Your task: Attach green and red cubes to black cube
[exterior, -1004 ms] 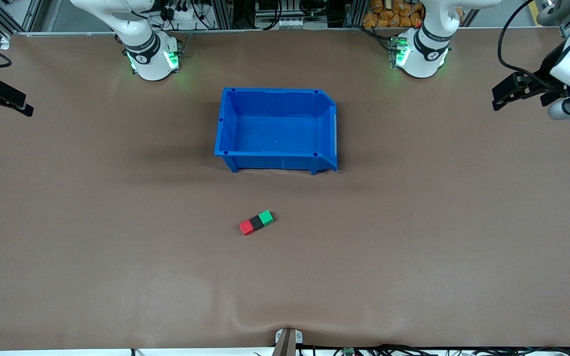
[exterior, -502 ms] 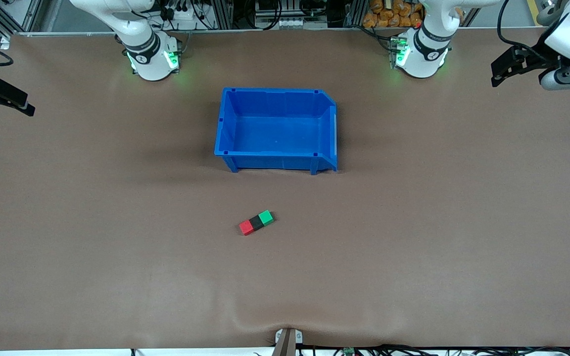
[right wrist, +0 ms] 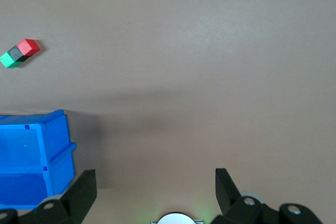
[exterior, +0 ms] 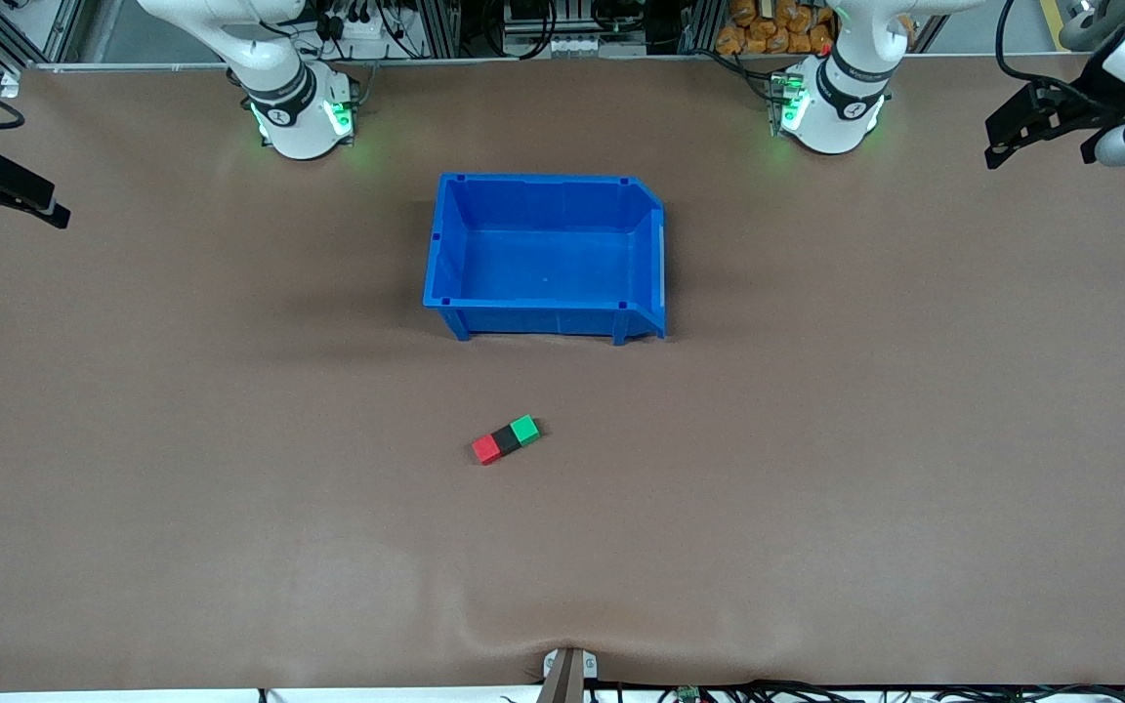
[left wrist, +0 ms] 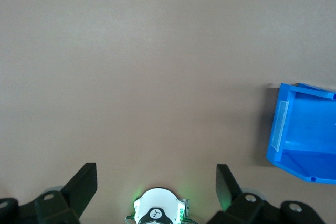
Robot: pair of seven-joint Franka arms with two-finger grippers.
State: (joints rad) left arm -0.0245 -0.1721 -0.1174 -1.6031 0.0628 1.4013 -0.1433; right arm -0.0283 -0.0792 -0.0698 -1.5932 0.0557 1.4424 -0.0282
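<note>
The red cube (exterior: 485, 449), black cube (exterior: 506, 439) and green cube (exterior: 524, 429) lie joined in one short row on the brown table, nearer the front camera than the blue bin (exterior: 545, 314). The row also shows in the right wrist view: red (right wrist: 28, 46), black (right wrist: 19, 53), green (right wrist: 9, 59). My left gripper (exterior: 1002, 142) is open and empty, high over the table's edge at the left arm's end. My right gripper (exterior: 40, 210) is open and empty, high over the table's edge at the right arm's end. Both are far from the cubes.
The blue bin stands empty at mid-table between the arm bases; it also shows in the left wrist view (left wrist: 294, 129) and the right wrist view (right wrist: 31, 150). The left arm's base (exterior: 831, 107) and right arm's base (exterior: 301, 115) stand at the table's back edge.
My left gripper has risen and drawn back toward the table's corner at the left arm's end. The right gripper and the cube row have not moved.
</note>
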